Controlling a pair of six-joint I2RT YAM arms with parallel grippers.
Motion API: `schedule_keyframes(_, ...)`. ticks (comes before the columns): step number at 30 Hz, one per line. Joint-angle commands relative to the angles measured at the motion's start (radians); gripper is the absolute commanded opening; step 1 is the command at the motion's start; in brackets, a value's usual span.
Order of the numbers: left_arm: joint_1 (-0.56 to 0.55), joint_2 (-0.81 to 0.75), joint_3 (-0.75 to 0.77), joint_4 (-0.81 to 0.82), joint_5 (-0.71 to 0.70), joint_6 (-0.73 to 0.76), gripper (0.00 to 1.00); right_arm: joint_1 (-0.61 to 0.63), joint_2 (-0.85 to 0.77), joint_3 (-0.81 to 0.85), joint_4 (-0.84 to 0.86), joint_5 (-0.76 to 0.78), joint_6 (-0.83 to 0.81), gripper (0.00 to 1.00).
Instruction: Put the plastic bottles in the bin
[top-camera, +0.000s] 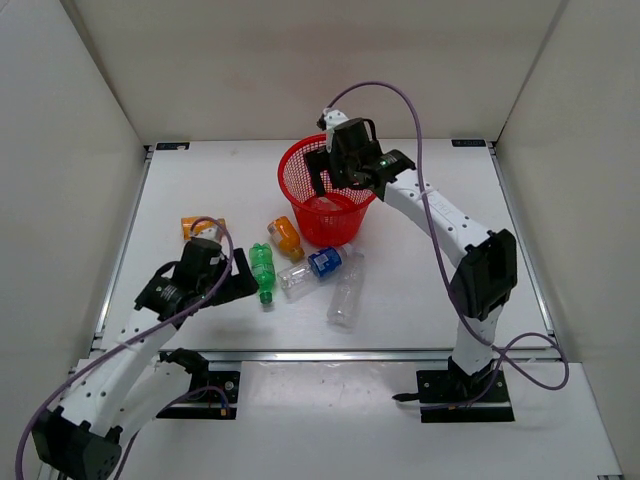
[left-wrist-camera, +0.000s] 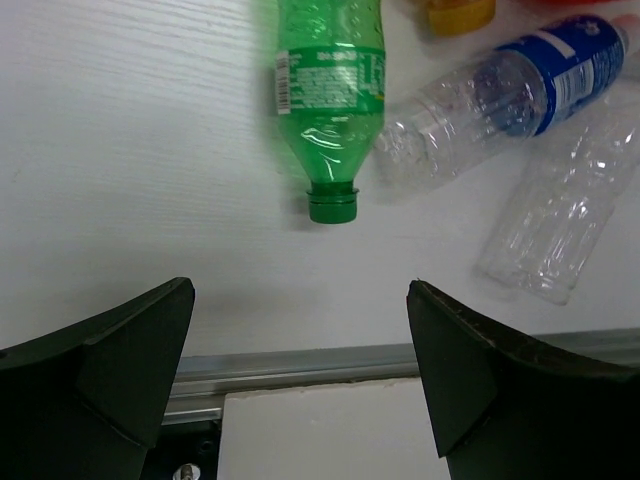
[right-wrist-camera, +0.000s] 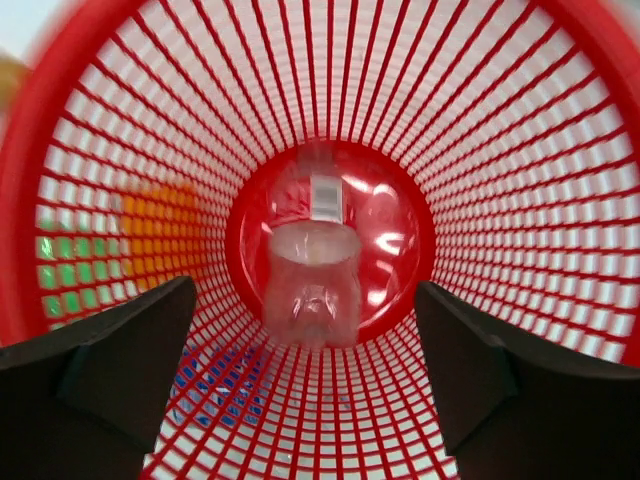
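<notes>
**Step in hand.** The left gripper (left-wrist-camera: 300, 290) is hovering low over the counter (top-camera: 200, 180) with its jaws wide apart and holding nothing. It is facing the cap end of the green bottle (left-wrist-camera: 330, 90), which is lying flat with its cap pointing at the gripper. The jaws are already standing across the bottle's long axis. A sound grasp probably calls for advancing past the cap and closing on the labelled body, since the narrow neck is likely to slip. The blue-label bottle (left-wrist-camera: 520, 95) is lying just beside the green bottle's shoulder, so the finger on that side risks nudging it. The plain clear bottle (left-wrist-camera: 560, 220) is lying nearer the counter edge.

**Containers.** The right gripper (right-wrist-camera: 305, 288) is hanging directly over the mouth of the bin (top-camera: 300, 160), jaws apart and empty. One clear bottle (right-wrist-camera: 312, 275) is lying at the bin's base, and no other contents are showing.

**Remaining items.** Two orange bottles (top-camera: 287, 235) (top-camera: 200, 227) are also lying on the counter, so five bottles are waiting outside the bin.
</notes>
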Motion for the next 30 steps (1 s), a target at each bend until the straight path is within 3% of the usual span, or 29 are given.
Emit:
schedule_keyframes(1, -0.056, 0.071, 0.051, 0.067, 0.039, 0.037, 0.99, 0.009, -0.097, 0.089, 0.046, 0.021, -0.047, 0.93)
schedule_keyframes(5, -0.174, 0.203, 0.115, 0.176, 0.025, 0.047, 0.99, 0.012, -0.188, 0.080, -0.024, 0.075, -0.035, 0.99)
schedule_keyframes(9, -0.344, 0.363, 0.246, 0.246, -0.030, 0.073, 0.99, -0.078, -0.379, -0.075, -0.049, 0.051, 0.055, 0.99)
schedule_keyframes(16, -0.538, 0.711, 0.466, 0.315, -0.042, 0.133, 0.99, -0.419, -0.744, -0.521, -0.101, -0.038, 0.123, 0.99)
schedule_keyframes(21, -0.579, 0.916, 0.568, 0.323, -0.031, 0.150, 0.99, -0.655, -0.883, -0.681, -0.190, -0.123, 0.094, 0.99)
schedule_keyframes(27, -0.592, 1.025, 0.594, 0.354, -0.016, 0.153, 0.99, -0.781, -0.967, -0.767, -0.215, -0.153, 0.071, 0.99)
schedule_keyframes(30, -0.624, 1.097, 0.632, 0.340, -0.032, 0.159, 0.99, -0.774, -0.981, -0.791, -0.230, -0.113, 0.076, 0.99)
